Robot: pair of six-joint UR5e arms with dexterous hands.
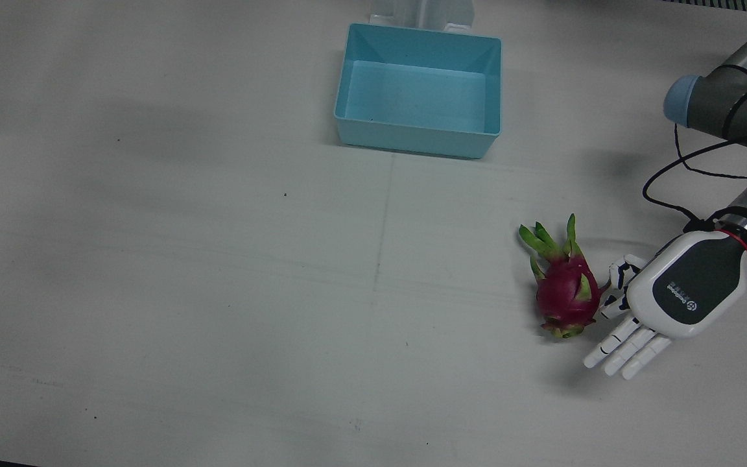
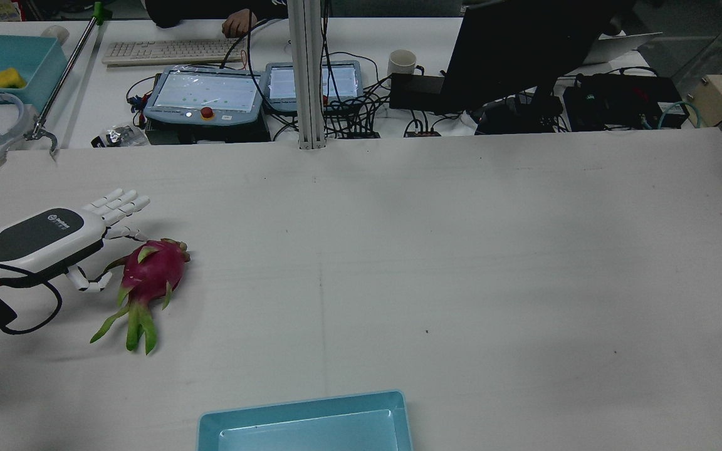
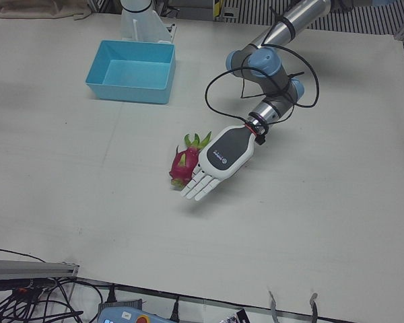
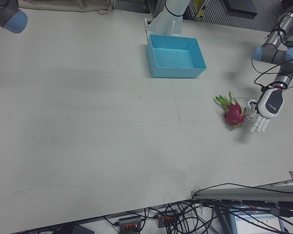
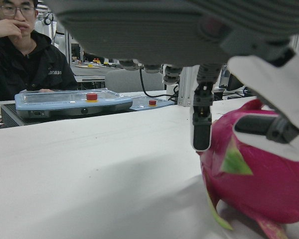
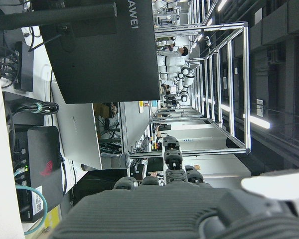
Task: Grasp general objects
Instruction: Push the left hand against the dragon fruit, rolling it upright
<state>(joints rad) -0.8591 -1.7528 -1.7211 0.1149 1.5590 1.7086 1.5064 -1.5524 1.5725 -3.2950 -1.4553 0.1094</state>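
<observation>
A magenta dragon fruit (image 1: 565,295) with green leafy tips lies on the white table (image 1: 218,292). My left hand (image 1: 678,292) hovers palm down right beside it, fingers (image 1: 626,350) stretched out and apart, thumb curled against the fruit's side. The left hand view shows the fruit (image 5: 259,174) under the palm, with one fingertip (image 5: 202,134) hanging just beside it. The hand holds nothing. In the rear view the hand (image 2: 54,238) is to the left of the fruit (image 2: 151,269). My right hand (image 6: 164,214) shows only in its own view, raised off the table and empty.
An empty light-blue bin (image 1: 412,139) stands at the robot's side of the table, near the middle, well away from the fruit. Black cables (image 1: 678,194) hang off the left arm. Monitors, a keyboard and control pendants (image 2: 201,94) lie beyond the table's far edge.
</observation>
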